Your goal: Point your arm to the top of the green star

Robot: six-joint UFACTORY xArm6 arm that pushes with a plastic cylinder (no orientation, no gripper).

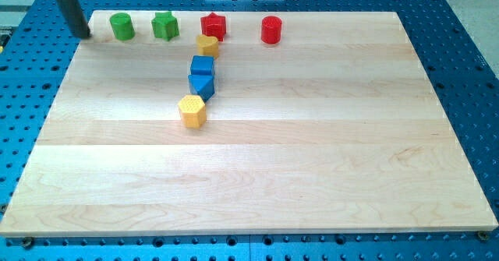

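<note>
Nearest, yellow hexagon (192, 111); green star (164, 26) sits upright, my tip (83, 35) left.

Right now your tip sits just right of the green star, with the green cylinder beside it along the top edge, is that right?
Not quite. My tip sits at the view's left of the green cylinder, not right of the green star. The camera view shows this. The cylinder does stand beside the star along the top edge.
</note>
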